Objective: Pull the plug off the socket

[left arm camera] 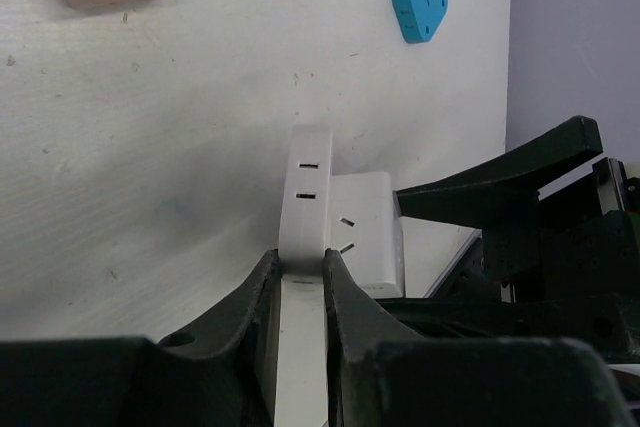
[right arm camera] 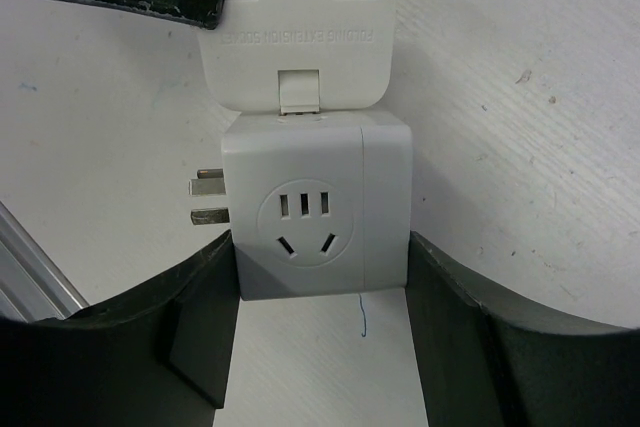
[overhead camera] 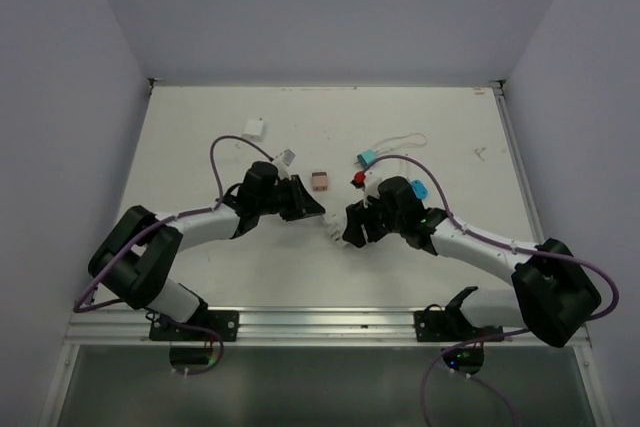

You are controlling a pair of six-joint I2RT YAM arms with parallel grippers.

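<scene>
Pink block [overhead camera: 320, 181] lay mid-table [overhead camera: 450, 127]. Teal plug [overhead camera: 367, 157] with white cord [overhead camera: 400, 141] sat just beyond, to the right. Red piece [overhead camera: 357, 179] beside teal plug. Small white block [overhead camera: 254, 128] far left.

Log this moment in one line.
left gripper: shut on flat white block | right gripper: opening around socket | parts: joined | pull: pending

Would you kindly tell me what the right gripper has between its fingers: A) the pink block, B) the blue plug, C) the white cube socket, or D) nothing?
C: the right wrist view shows the white cube socket between the right gripper's fingers, while the left gripper grips the flat white block.
</scene>
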